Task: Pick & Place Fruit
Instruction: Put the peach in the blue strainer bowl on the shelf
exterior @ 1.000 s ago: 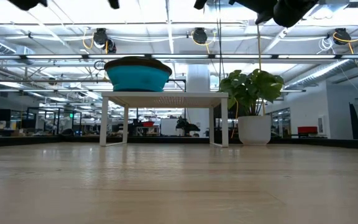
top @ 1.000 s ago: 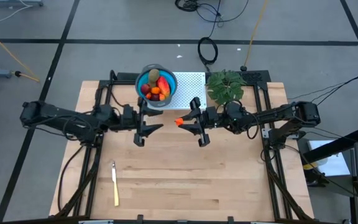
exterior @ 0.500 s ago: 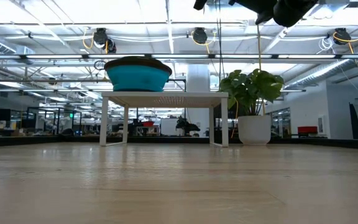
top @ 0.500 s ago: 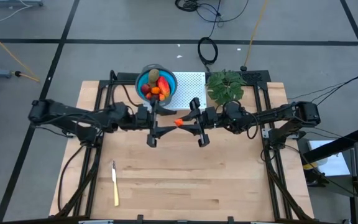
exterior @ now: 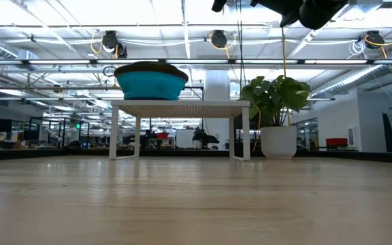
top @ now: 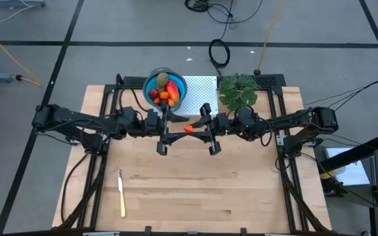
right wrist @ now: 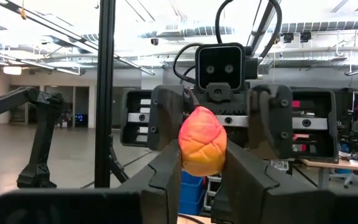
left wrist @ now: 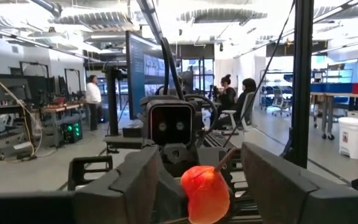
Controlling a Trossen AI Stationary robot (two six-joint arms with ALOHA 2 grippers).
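Hanging in mid-air above the middle of the wooden desk (top: 195, 183), a small orange fruit (top: 188, 128) sits between the two grippers, which face each other tip to tip. The right gripper (right wrist: 205, 163) has its jaws pressed against both sides of this wrinkled orange piece and holds it. In the left wrist view the same fruit (left wrist: 205, 193), with a thin stem, lies between the left gripper (left wrist: 205, 186) fingers; those jaws stand wide around it, with a clear gap showing on one side, while contact on the other side cannot be made out. Behind the grippers, the rest of the fruit (top: 163, 91), red, orange and olive-brown pieces, lies piled in a blue bowl (top: 178, 85). The bowl stands on a small white perforated stand (top: 202, 88) at the far edge of the desk, and in the low view its blue wall (exterior: 151, 84) shows on top of the stand (exterior: 180, 109). Just beside the stand is a leafy potted plant (top: 237, 90). Well apart from all this, near the front left of the desk, lies a slim cream-yellow knife (top: 121, 192).
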